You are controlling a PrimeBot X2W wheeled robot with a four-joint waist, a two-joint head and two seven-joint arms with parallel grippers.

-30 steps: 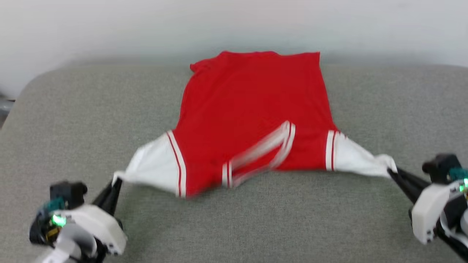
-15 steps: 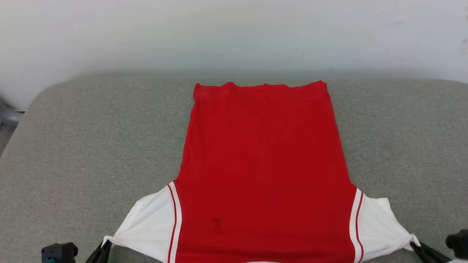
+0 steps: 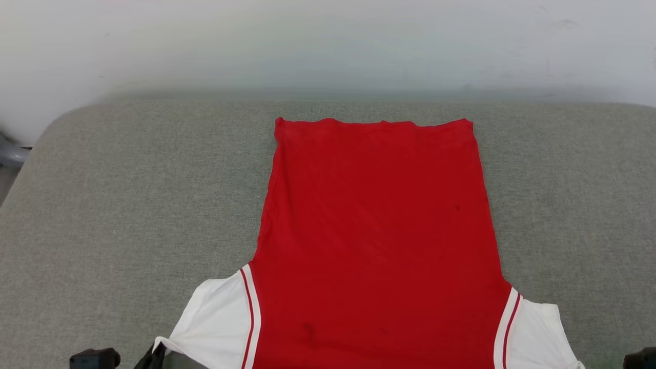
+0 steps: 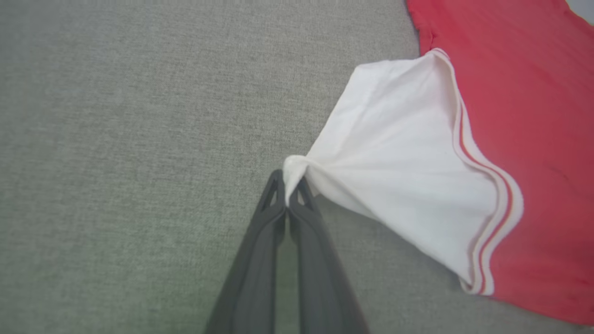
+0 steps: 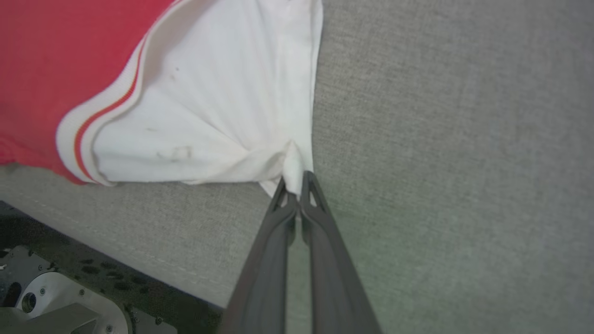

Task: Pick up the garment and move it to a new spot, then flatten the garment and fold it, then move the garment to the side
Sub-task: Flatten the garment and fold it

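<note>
The garment [image 3: 376, 230], a red jersey with white short sleeves and striped trim, lies spread flat on the grey cushion, its hem toward the far wall. Its plain red side faces up. My left gripper [image 4: 288, 188] is shut on the tip of one white sleeve [image 4: 394, 157], which is pulled into a point. In the head view that gripper [image 3: 156, 354] peeks in at the bottom left edge. My right gripper [image 5: 293, 184] is shut on the tip of the other white sleeve [image 5: 218, 106], also drawn taut. The jersey's collar end runs off the head view's bottom edge.
The grey fabric cushion [image 3: 128, 205] stretches wide to both sides of the garment, with a pale wall [image 3: 328, 46] behind it. In the right wrist view the cushion's near edge [image 5: 120, 260] drops to the robot's base [image 5: 60, 306] below.
My grippers have pulled the sleeves toward me, so the shirt sits lower in view. The garment went from bunched with a folded-up collar flap to stretched out flat. Both grippers still hold the sleeve tips.
</note>
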